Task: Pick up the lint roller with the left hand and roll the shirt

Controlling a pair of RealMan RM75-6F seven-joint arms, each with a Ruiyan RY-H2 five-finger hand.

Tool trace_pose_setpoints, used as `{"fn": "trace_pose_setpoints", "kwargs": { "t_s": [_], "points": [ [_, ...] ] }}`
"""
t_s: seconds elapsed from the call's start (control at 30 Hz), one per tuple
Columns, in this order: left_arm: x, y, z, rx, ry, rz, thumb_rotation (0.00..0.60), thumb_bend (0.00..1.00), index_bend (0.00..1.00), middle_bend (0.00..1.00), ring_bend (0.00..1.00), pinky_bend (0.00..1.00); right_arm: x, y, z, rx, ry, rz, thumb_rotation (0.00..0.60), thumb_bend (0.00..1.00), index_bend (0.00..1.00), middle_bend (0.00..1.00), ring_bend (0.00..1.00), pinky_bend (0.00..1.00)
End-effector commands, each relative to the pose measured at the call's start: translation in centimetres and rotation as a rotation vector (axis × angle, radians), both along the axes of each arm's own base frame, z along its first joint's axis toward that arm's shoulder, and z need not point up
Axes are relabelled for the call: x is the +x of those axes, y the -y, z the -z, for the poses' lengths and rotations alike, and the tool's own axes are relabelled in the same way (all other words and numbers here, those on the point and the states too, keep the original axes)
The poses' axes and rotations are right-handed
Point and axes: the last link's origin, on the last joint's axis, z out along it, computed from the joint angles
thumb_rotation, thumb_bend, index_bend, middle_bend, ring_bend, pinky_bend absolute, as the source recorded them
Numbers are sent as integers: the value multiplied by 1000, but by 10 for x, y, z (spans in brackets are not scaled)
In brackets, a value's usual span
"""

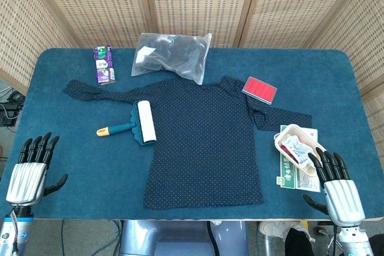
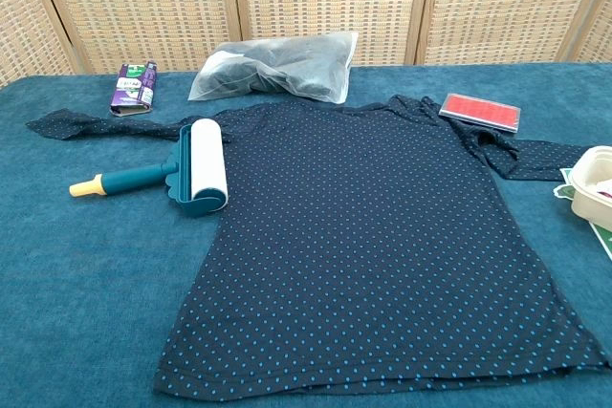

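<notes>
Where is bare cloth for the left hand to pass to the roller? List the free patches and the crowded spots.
Free: the table between the left hand and the lint roller, below the shirt sleeve. Also the far right corner beyond the red pad. Crowded: near the right hand, where the white tray sits.

Bare desk (image 1: 72, 154) lies between the left hand (image 1: 29, 172) and the lint roller (image 1: 135, 124) at its 1 o'clock. Beyond the roller, at 11 o'clock, the shirt (image 1: 204, 142) sleeve and a purple packet (image 1: 104, 64) crowd the far edge.
</notes>
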Motion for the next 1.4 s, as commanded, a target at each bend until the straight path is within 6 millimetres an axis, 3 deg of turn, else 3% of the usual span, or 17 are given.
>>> {"fn": "trace_pose_setpoints", "kwargs": {
  "t_s": [0.03, 0.43, 0.63, 0.83, 0.9, 0.97, 1.07, 1.17, 1.4],
  "points": [
    [-1, -1, 1, -5, -3, -7, 600, 264, 0, 0, 0, 14, -1, 0, 0, 1, 1, 5, 600, 142, 0, 0, 0, 0],
    [-1, -2, 5, -12, -15, -15, 600, 266, 0, 0, 0, 34, -2, 0, 0, 5, 9, 6, 600, 142, 0, 0, 0, 0],
    [-2, -16, 11, -11, -4, -36, 600, 278, 0, 0, 33, 245, -4, 2, -3, -2, 22, 15, 600, 143, 0, 0, 0, 0],
    [4, -42, 13, -10, 20, -32, 600, 282, 0, 17, 279, 479, -6, 4, -3, -3, 27, 22, 600, 143, 0, 0, 0, 0],
    [6, -57, 14, -15, 11, -31, 600, 283, 0, 143, 371, 541, -7, 5, -2, 1, 26, 26, 600, 143, 0, 0, 0, 0],
    [9, -69, 15, -19, -6, -26, 600, 285, 16, 382, 476, 593, -8, 6, -1, 4, 25, 30, 600, 142, 0, 0, 0, 0],
    [15, -90, 22, -59, -25, -25, 600, 287, 79, 577, 571, 622, -10, 7, 1, 12, 24, 39, 600, 142, 0, 0, 0, 0],
    [21, -118, 32, -130, -49, -37, 600, 291, 152, 678, 623, 640, -12, 8, 3, 18, 21, 45, 600, 142, 0, 0, 0, 0],
    [24, -149, 50, -215, -88, -74, 600, 297, 270, 778, 669, 664, -13, 9, 3, 16, 17, 49, 600, 142, 0, 0, 0, 0]
  ]
}}
